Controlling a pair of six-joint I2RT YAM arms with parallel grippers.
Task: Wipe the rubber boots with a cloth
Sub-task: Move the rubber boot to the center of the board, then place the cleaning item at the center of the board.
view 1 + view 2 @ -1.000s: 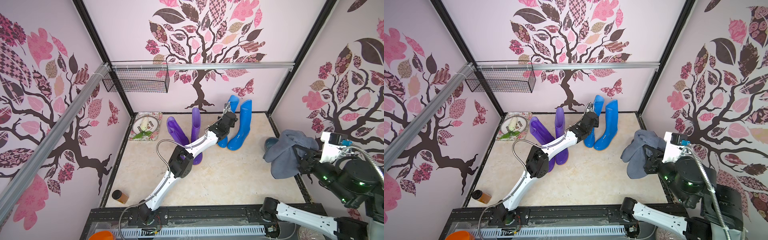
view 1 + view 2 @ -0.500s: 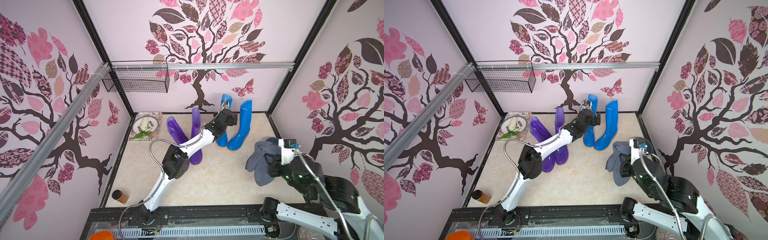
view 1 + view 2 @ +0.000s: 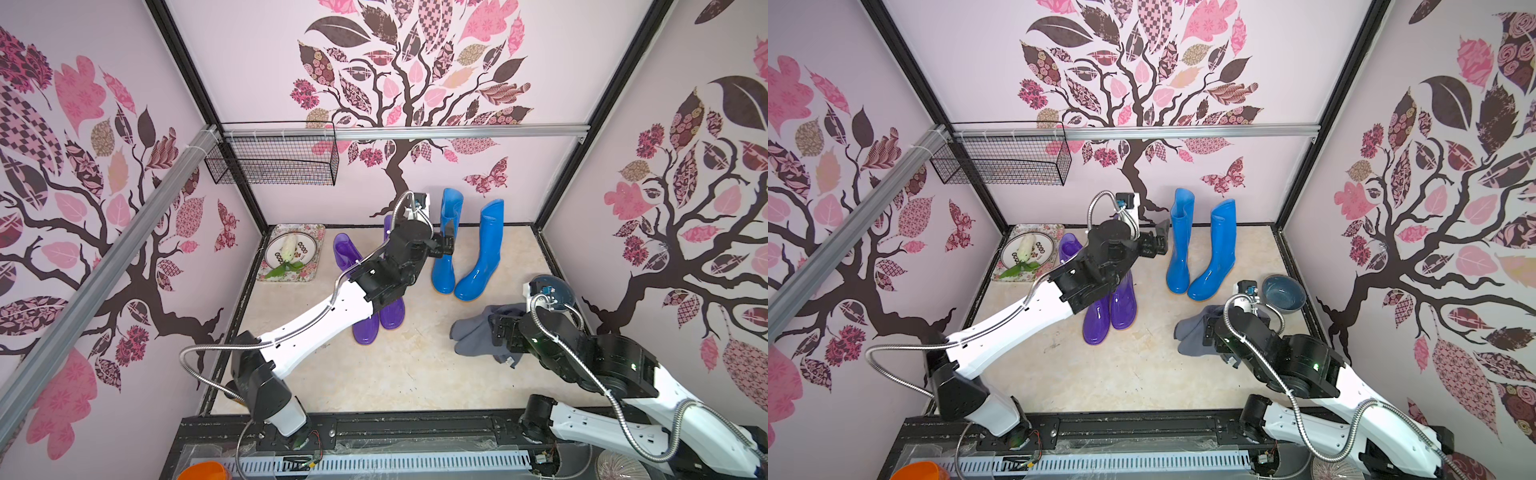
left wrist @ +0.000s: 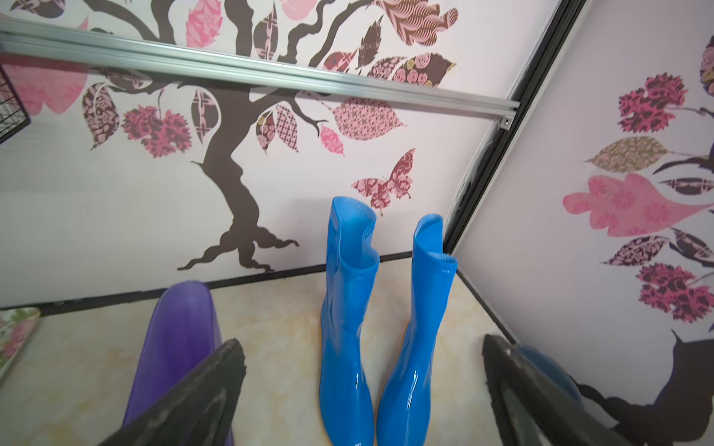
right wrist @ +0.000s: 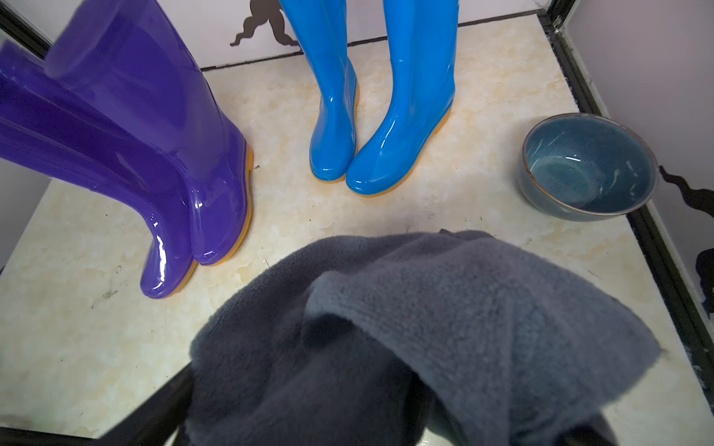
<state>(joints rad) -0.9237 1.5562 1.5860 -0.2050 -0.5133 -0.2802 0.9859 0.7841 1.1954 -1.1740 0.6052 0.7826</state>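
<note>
Two bright blue rubber boots (image 3: 482, 257) (image 4: 347, 328) stand upright at the back, and two purple ones (image 3: 390, 309) (image 5: 174, 185) stand left of them, partly behind my left arm. My left gripper (image 3: 446, 241) (image 4: 362, 345) hangs open beside the upper shaft of the left blue boot, touching nothing. The grey-blue cloth (image 3: 473, 338) (image 5: 405, 328) lies bunched on the floor in front of the blue boots. It is draped over my right gripper (image 3: 497, 332), whose jaws stand wide apart; one black finger (image 5: 162, 405) shows at the cloth's edge.
A grey-blue bowl (image 3: 1283, 293) (image 5: 587, 170) sits by the right wall behind my right wrist. A floral tray (image 3: 309, 232) with a plate stands at the back left. A wire basket (image 3: 270, 160) hangs from a metal rail (image 3: 457, 132) on the back wall.
My left gripper opened and drew back from the blue boot's top. My right arm swung in from the right wall, lowered the cloth to the floor, and its jaws spread.
</note>
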